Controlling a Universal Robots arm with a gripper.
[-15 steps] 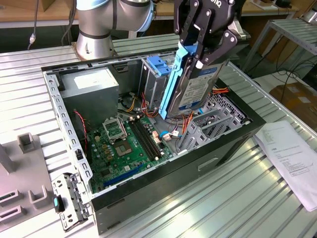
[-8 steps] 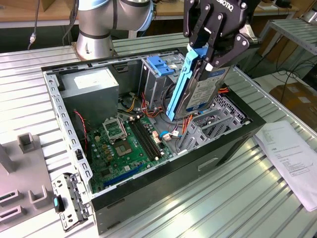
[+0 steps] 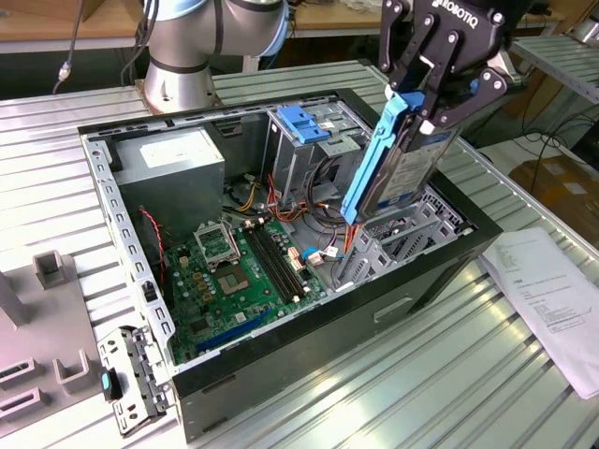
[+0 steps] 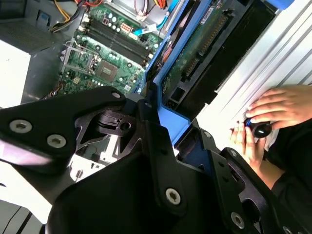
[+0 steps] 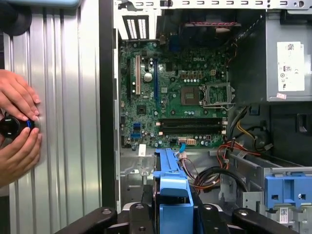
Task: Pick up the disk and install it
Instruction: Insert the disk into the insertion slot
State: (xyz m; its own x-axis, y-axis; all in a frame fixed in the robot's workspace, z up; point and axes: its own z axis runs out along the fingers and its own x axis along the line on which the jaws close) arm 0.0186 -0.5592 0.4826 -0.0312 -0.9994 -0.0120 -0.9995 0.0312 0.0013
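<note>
My gripper [image 3: 432, 105] is shut on the disk [image 3: 398, 168], a silver hard drive with blue plastic side rails. It hangs tilted, lower end down, above the open computer case [image 3: 140, 281], over the empty bay [image 3: 412, 229] at the exterior view's right. The disk's lower tip sits just above the case frame near the cables. In the second wrist view the disk's green circuit board [image 4: 197, 51] and blue rail run away from my black fingers [image 4: 161, 161]. The blue rail [image 5: 170, 190] rises between the fingers in the first wrist view.
Inside the case lie the green motherboard [image 3: 243, 271], a grey power-supply box [image 3: 173, 164] and a metal drive cage with a blue latch [image 3: 304, 126]. A person's hands [image 5: 17, 126] hold a small black knob on the ribbed metal table beside the case. Papers [image 3: 552, 290] lie at the right.
</note>
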